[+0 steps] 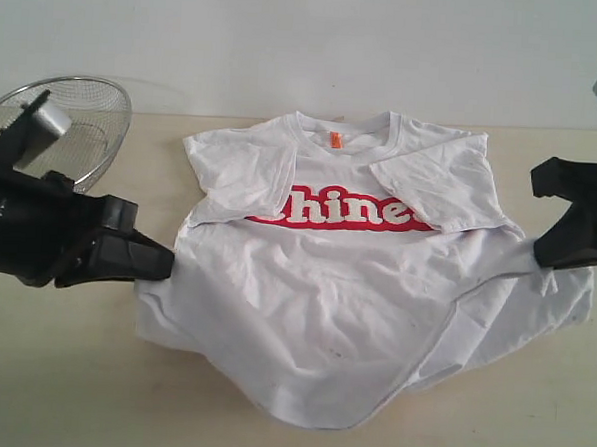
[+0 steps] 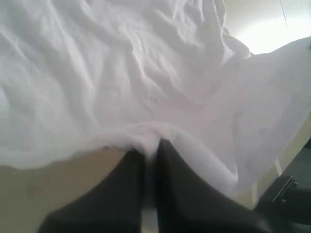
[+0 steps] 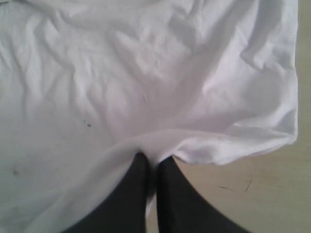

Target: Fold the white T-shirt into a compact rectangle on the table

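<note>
- The left gripper (image 2: 151,145) is clamped together on a pinched ridge of white cloth at the shirt's side edge. The right gripper (image 3: 153,162) is closed the same way on the opposite edge, just inside a loose corner.
- The table (image 1: 70,372) has little bare surface beyond the collar, so the fold can't land just anywhere; a wire mesh basket (image 1: 78,122) sits at the far left corner, near the left arm.
- The white T-shirt (image 1: 324,315) lies chest up in the middle of the table, collar away from the camera. Its lower half is rumpled and its hem (image 1: 349,411) sags in an uneven curve.
- The step looks like a crosswise fold with both sides held. I would raise the two grips together at equal height and draw them slightly apart so the cloth between them goes taut before it travels.
- The right side carries more slack, bunched beside the gripper, so that arm probably needs a little more outward pull.
- Both sleeves (image 1: 243,171) are already folded in over the chest; a low, slow carry should avoid flipping them open.
- The red lettering (image 1: 349,211) gives a straight line to fold parallel to.
- The orange neck tag (image 1: 335,140) marks the centre for squaring up.
</note>
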### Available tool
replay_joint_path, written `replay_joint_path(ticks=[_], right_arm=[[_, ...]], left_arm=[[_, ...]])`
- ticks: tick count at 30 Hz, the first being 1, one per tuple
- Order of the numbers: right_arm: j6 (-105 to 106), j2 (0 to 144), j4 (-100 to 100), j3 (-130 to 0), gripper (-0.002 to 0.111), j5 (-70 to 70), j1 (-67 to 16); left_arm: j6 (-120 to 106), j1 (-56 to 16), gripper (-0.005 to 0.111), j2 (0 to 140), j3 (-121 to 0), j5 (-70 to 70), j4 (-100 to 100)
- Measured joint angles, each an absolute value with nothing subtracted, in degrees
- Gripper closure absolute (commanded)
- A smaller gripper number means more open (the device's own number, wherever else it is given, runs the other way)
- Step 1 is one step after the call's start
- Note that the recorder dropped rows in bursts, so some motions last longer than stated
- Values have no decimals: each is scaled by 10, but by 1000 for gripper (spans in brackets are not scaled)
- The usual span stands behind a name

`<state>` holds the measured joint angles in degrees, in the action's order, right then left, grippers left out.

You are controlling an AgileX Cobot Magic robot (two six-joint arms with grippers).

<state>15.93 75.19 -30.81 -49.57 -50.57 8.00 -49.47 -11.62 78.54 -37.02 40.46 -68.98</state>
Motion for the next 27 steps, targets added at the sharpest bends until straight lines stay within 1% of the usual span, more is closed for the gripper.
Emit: replay_joint_path(ticks=[6, 15, 20, 27], right_arm=[[155, 696, -307, -496, 108, -530, 80], [133, 576, -305, -453, 108, -573, 80], [126, 513, -305, -416, 108, -587, 80], [112, 435, -303, -376, 108, -623, 80]], left_arm=[[-443, -116, 102, 710, -364, 413, -656], [-400, -116, 102, 576, -265, 412, -655], [-357, -116, 102, 496, -256, 432, -644], [-303, -116, 102, 424, -256, 475, -618]])
